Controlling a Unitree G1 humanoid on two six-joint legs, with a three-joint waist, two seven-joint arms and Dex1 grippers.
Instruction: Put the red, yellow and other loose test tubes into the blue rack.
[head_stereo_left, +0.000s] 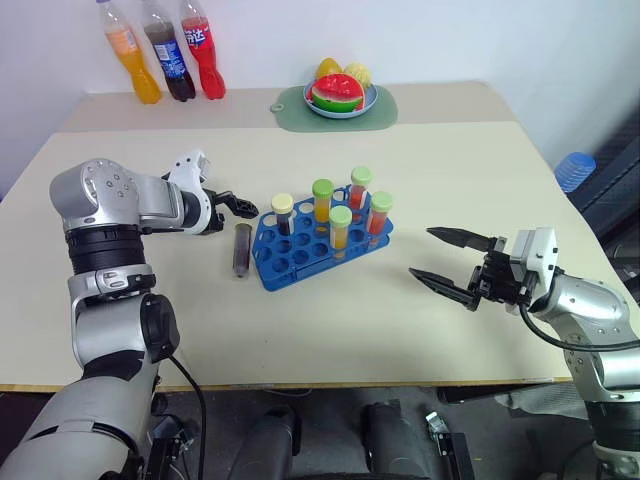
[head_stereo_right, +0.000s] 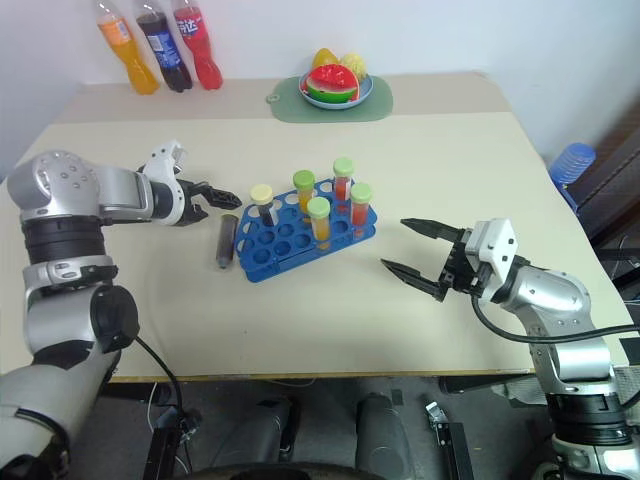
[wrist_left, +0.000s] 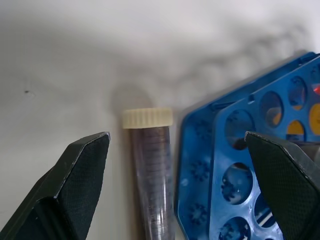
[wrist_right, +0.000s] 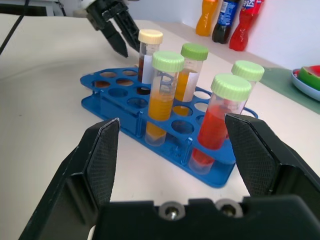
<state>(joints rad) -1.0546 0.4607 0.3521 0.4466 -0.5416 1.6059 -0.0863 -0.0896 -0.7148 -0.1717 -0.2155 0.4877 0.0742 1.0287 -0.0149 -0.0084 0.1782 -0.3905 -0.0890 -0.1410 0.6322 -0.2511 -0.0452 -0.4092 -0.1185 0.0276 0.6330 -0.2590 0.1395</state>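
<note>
The worktop (head_stereo_left: 420, 160) carries the blue rack (head_stereo_left: 300, 262) near its middle, and five capped tubes stand upright in its holes: one with a cream cap (head_stereo_left: 282, 204) and dark liquid, two green-capped ones with yellow-orange liquid (head_stereo_left: 340, 222), and two green-capped ones with red liquid (head_stereo_left: 378, 212). The rest of the holes look empty, though the far rows are partly hidden behind the standing tubes. One loose test tube (head_stereo_left: 241, 248) with dark brown liquid and a cream cap lies flat on the worktop just beside the rack's near-left edge, apart from it as far as the wrist view shows. The left gripper (head_stereo_left: 232, 203) hangs just above and behind this tube, jaws spread wide and empty, angled down toward it; in the left wrist view the tube lies between the two fingers (wrist_left: 80, 170), with the rack's edge close by the other finger. The right gripper (head_stereo_left: 448, 262) waits well off to the rack's other side, jaws parted and holding nothing, pointing toward the rack. The step in hand appears to be the pickup of the last loose tube. The next move calls for lowering the left gripper so the fingers straddle the tube without catching the rack's edge, closing, then tipping the tube upright over a free hole.
</note>
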